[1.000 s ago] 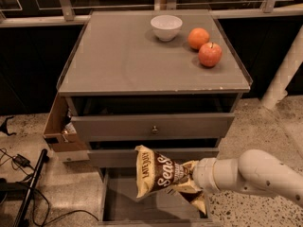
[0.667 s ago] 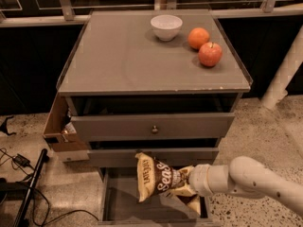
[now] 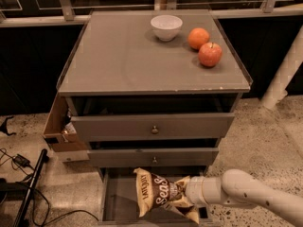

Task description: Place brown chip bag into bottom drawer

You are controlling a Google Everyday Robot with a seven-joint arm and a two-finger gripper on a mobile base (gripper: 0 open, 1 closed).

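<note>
Camera view. Low in front of the cabinet, reaching in from the right: the claw point(image 3: 185, 196), closed tight on the right end of the brown chip bag point(image 3: 158, 197). Bag held tilted over the pulled-out bottom drawer point(image 3: 118, 200); impossible to tell if touching its grey floor. Up on the tabletop point(image 3: 123, 60): white bowl point(image 3: 166, 27), orange point(image 3: 198, 38), apple point(image 3: 210, 54). At the cabinet's left side, a cardboard box point(image 3: 57, 126).

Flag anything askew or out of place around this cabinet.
Nothing looks odd: the gripper holds the brown chip bag over the open bottom drawer.
</note>
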